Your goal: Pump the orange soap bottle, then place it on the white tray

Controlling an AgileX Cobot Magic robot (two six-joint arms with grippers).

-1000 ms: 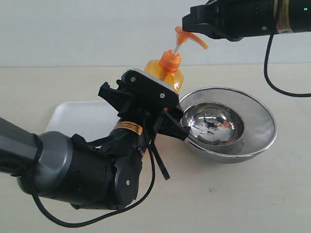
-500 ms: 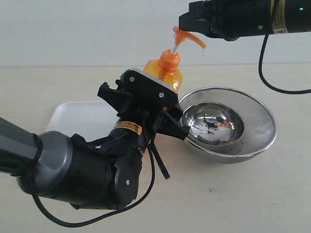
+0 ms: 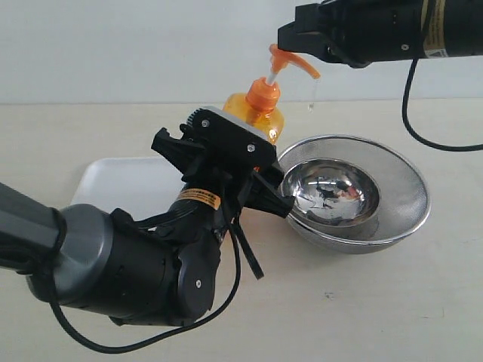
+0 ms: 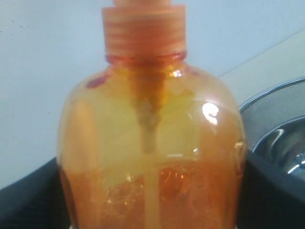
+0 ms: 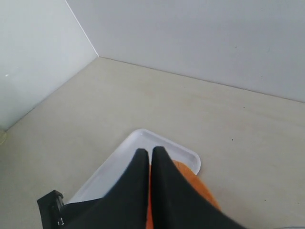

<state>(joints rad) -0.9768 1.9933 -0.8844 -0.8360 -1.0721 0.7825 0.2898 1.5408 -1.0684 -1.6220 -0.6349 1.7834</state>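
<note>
The orange soap bottle [image 3: 255, 113] stands tilted above the table, held around its body by my left gripper [image 3: 240, 136]. In the left wrist view the bottle [image 4: 152, 143] fills the frame between the dark fingers [image 4: 271, 191]. My right gripper [image 3: 290, 34] is shut and rests on top of the orange pump head [image 3: 293, 62]. A thin drip of soap [image 3: 311, 102] hangs below the nozzle. In the right wrist view the shut fingertips [image 5: 150, 155] cover the bottle [image 5: 202, 188] over the white tray [image 5: 119, 167]. The white tray [image 3: 113, 181] lies behind my left arm.
A shiny steel bowl [image 3: 332, 197] sits inside a wider mesh bowl [image 3: 400, 188] just right of the bottle, and its rim [image 4: 281, 129] shows in the left wrist view. My bulky left arm [image 3: 128, 264] covers the front left of the table.
The right gripper has shifted slightly left and down onto the pump head. A drip of soap has come out of the nozzle. The left arm and bottle stay put.
</note>
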